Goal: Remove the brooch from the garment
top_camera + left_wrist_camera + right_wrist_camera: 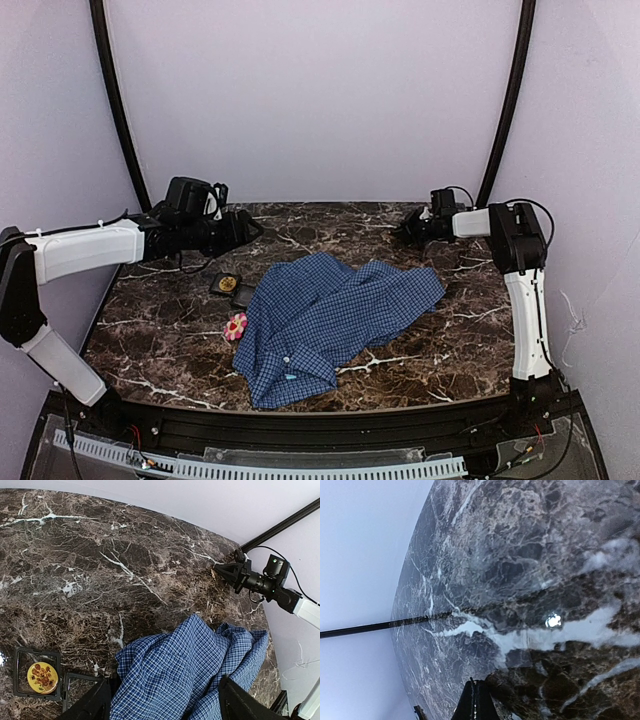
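The garment (335, 315), a blue check shirt, lies crumpled mid-table. A pink flower brooch (235, 326) sits at its left edge; whether it is pinned to the cloth I cannot tell. My left gripper (252, 228) hangs open above the table's back left. In the left wrist view its black fingers (95, 704) stand wide apart at the bottom, framing the shirt (190, 672) far below, nothing held. My right gripper (404, 236) is shut and empty at the back right, apart from the shirt. In its own view the closed fingertips (479, 695) point over bare marble.
A black slotted tray (226, 284) lies left of the shirt, behind the brooch. One slot (20, 655) holds a round yellow piece (42, 676). The right gripper (222, 571) shows in the left wrist view. Black frame poles (510, 90) rise at the back corners.
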